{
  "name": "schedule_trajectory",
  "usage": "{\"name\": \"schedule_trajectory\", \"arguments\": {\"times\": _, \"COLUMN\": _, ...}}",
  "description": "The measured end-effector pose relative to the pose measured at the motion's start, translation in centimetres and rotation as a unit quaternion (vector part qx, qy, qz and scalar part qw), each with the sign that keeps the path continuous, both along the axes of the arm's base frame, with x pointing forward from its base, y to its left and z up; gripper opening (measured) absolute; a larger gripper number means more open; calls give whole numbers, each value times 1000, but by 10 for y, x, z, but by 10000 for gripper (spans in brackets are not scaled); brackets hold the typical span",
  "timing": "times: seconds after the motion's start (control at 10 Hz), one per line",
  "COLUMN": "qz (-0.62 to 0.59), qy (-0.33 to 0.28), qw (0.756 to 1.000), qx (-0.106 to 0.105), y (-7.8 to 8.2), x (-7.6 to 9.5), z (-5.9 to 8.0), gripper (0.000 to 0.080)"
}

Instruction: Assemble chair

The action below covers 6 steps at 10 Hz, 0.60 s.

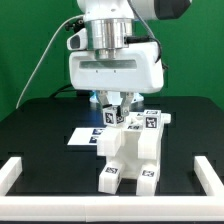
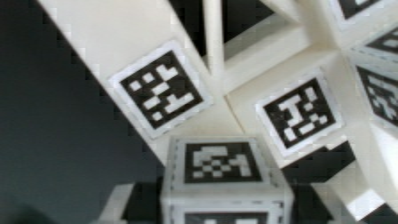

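Gripping a tagged bar atop the matte white, blocky chair, the glossy arm's jaws.

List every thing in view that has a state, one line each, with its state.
chair: partly put together, standing on the black table, tagged parts joined.
gripper: lowered onto the top of the chair, fingers either side of a tagged part; a firm grip cannot be told.
marker board: lying flat on the table behind the chair.
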State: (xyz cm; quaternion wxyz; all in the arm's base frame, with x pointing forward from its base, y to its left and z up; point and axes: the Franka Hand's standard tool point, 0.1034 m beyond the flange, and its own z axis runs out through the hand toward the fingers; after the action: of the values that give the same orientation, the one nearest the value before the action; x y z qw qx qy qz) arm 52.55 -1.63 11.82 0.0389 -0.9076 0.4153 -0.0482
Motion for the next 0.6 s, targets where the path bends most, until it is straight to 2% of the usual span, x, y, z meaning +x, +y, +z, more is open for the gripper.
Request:
{"name": "schedule_trajectory", "arguments": {"times": 0.2, "qz": -121, "qy": 0, "qw": 993, "qx": 13, "y": 3, "x": 7, "z": 0, "gripper": 284}}
{"name": "schedule_trajectory", "arguments": {"times": 0.4, "qz": -286, "qy": 5, "qw": 958, "qx": 34, "y": 6, "x": 9, "z": 0, "gripper": 284}}
{"name": "schedule_trajectory", "arguments": {"times": 0.6, "qz": -396, "qy": 7, "qw": 917, "qx": 58, "y": 4, "x": 9, "z": 0, "gripper": 284}}
